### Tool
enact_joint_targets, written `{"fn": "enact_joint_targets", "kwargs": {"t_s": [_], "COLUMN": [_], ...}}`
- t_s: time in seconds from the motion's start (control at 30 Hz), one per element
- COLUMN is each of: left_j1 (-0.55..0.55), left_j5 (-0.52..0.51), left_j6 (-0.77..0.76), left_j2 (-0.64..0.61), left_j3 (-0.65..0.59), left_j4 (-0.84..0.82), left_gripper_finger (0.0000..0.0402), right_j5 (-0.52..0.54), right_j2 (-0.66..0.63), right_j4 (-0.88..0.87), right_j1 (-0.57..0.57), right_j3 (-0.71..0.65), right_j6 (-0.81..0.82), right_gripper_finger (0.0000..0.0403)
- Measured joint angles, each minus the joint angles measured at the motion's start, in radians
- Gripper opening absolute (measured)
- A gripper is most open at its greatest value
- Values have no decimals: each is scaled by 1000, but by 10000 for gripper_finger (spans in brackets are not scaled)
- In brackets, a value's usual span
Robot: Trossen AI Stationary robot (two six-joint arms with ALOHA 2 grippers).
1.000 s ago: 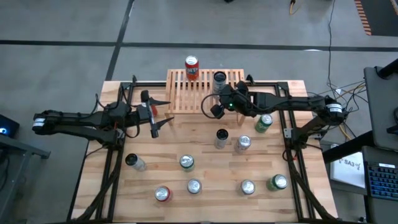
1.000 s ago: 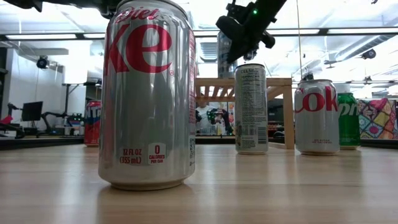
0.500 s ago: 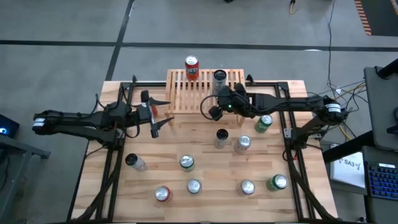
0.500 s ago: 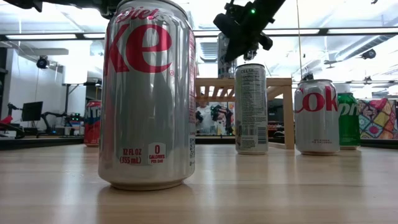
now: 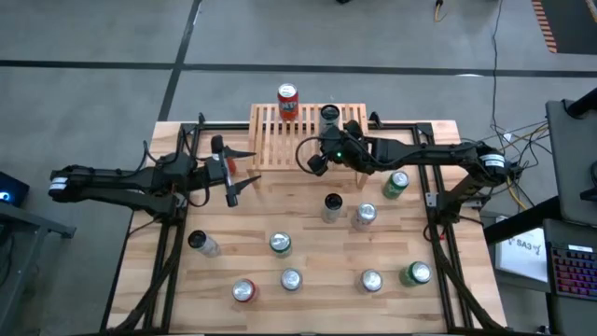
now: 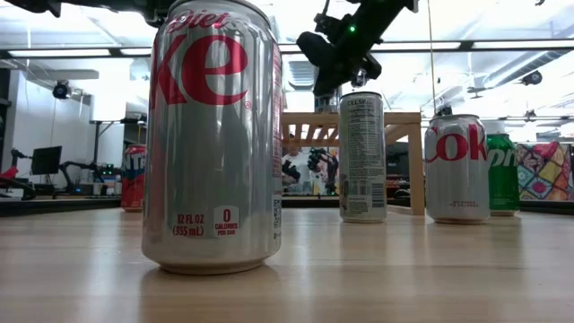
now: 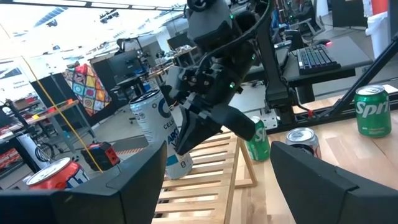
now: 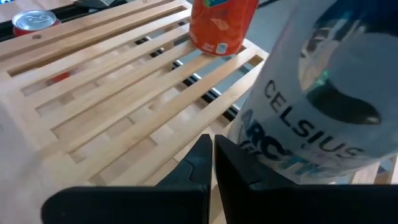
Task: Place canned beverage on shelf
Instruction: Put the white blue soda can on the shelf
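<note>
The shelf [image 5: 307, 136], a low light-wood slatted rack, stands at the far middle of the counter [image 5: 308, 280]. On it stand an orange can [image 5: 287, 101] at its far edge, left of centre, and a tall white Celsius can [image 5: 329, 119] towards its right side; in the right wrist view the two cans [image 8: 222, 23] [image 8: 317, 106] stand upright and apart on the slats [image 8: 118, 112]. The right tool [image 5: 322, 159] hangs above the near edge of the shelf, just beside the Celsius can and free of it; its two dark fingers [image 8: 205, 163] lie pressed together, clenched on nothing. In the left wrist view the right tool [image 7: 199, 130] appears in front of the Celsius can [image 7: 155, 127], with a green Sprite can [image 7: 372, 111] on the counter farther off. The left tool [image 5: 233, 170] waits over the left part of the counter, its fingers [image 7: 311, 180] spread apart and empty. Other cans stand on the near half of the counter, among them a Diet Coke can [image 6: 215, 135] close to the low camera and a slim can [image 5: 332, 207] near the middle.
</note>
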Motion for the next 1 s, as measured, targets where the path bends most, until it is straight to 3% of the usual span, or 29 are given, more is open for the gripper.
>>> {"fn": "enact_joint_targets", "kwargs": {"t_s": [0.47, 0.77, 1.0], "left_j1": [0, 0, 0], "left_j5": [0, 0, 0], "left_j6": [0, 0, 0], "left_j2": [0, 0, 0], "left_j3": [0, 0, 0], "left_j4": [-3, -8, -8], "left_gripper_finger": [272, 271, 272], "right_j5": [-11, -11, -10], "right_j2": [-30, -81, -81], "right_j4": [-10, -192, -203], "right_j1": [2, 18, -18], "right_j3": [0, 0, 0], "right_j6": [-32, 73, 48], "right_gripper_finger": [9, 9, 9]}}
